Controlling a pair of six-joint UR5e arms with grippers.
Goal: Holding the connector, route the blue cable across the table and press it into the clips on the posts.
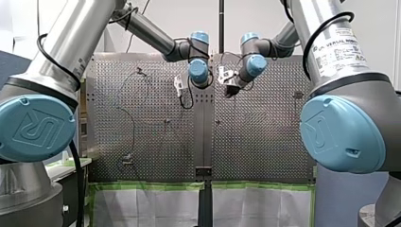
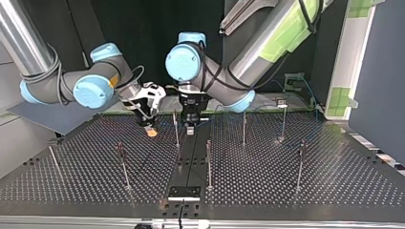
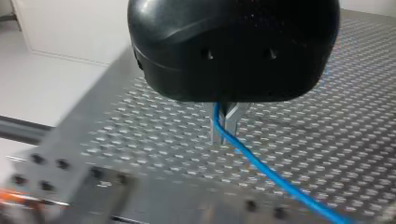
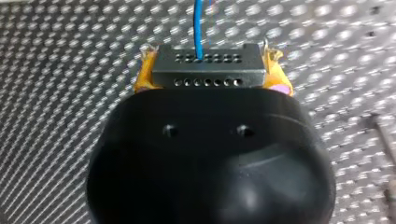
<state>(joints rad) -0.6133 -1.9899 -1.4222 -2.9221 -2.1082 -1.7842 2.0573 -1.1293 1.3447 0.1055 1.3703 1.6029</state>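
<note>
The blue cable (image 3: 271,175) passes between the metal fingers of my left gripper (image 3: 225,128), which is shut on it just above the perforated table (image 3: 327,140). From there it trails away across the plate. My right gripper (image 4: 210,77) holds the dark connector (image 4: 208,59), a block with rows of small holes, between its yellow pads (image 4: 144,74). The cable (image 4: 198,23) enters the connector's far face. In the top view my right gripper (image 2: 151,130) hangs at the left of centre and my left gripper (image 2: 190,128) just beside it, with a thin post (image 2: 175,128) between them.
Several thin upright posts stand about the table, among them a middle post (image 2: 208,164), a left post (image 2: 123,164) and a right post (image 2: 300,164). A black bracket (image 2: 184,193) sits at the table's near edge in the top view. Green-taped sheets (image 1: 151,198) hang below the table's edge in the front view.
</note>
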